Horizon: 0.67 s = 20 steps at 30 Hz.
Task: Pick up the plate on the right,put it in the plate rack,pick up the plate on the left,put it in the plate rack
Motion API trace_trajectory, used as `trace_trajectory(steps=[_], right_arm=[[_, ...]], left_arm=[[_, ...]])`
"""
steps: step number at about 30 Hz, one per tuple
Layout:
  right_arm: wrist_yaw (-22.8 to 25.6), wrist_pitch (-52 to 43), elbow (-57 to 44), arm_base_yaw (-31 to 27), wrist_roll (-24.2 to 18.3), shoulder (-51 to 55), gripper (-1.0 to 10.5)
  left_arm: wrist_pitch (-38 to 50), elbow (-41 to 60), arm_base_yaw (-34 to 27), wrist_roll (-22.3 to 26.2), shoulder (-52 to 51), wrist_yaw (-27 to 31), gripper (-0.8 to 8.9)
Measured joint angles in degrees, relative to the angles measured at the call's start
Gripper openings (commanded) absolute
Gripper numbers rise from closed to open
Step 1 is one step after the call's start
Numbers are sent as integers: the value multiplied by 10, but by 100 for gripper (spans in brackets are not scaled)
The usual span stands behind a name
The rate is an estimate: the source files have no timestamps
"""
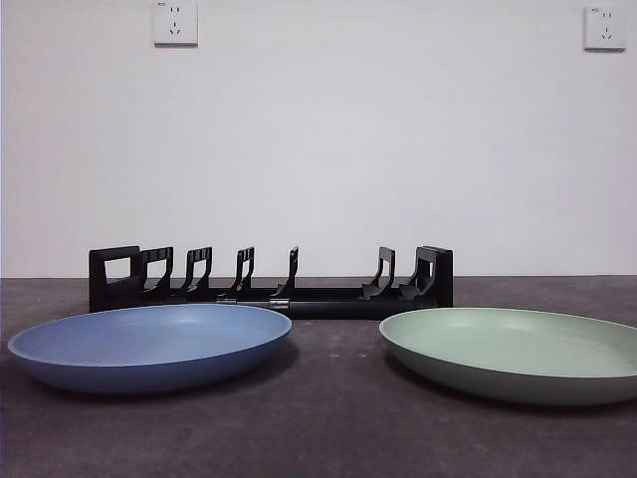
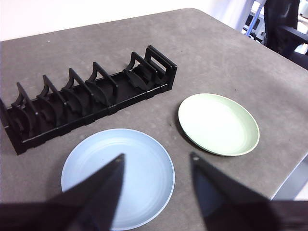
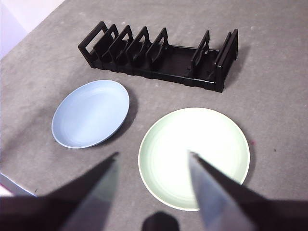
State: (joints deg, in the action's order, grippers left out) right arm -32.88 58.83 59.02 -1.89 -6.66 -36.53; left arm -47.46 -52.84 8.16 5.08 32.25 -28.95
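Note:
A pale green plate (image 1: 513, 351) lies flat on the right of the dark table, and a blue plate (image 1: 149, 344) lies flat on the left. Behind them stands the long black plate rack (image 1: 271, 284), with nothing in its slots. In the right wrist view my right gripper (image 3: 153, 155) hangs open high above the green plate (image 3: 194, 154). My left gripper (image 2: 156, 156) hangs open high above the blue plate (image 2: 118, 175), with the green plate (image 2: 219, 123) and the rack (image 2: 86, 98) beyond. Neither gripper shows in the front view.
The grey table (image 2: 216, 53) ends in a rounded corner past the rack, with dark equipment (image 2: 288, 24) beyond it. A white wall with two sockets (image 1: 175, 22) stands behind the table.

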Motion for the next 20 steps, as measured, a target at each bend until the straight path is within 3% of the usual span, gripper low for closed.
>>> trace_trajectory(steps=[15, 20], right_arm=[[1, 8, 0, 0, 22, -38, 567], [47, 8, 2, 0, 27, -77, 567]], left_arm=[[2, 0, 65, 80, 24, 1, 661], [17, 0, 108, 116, 48, 1, 661]])
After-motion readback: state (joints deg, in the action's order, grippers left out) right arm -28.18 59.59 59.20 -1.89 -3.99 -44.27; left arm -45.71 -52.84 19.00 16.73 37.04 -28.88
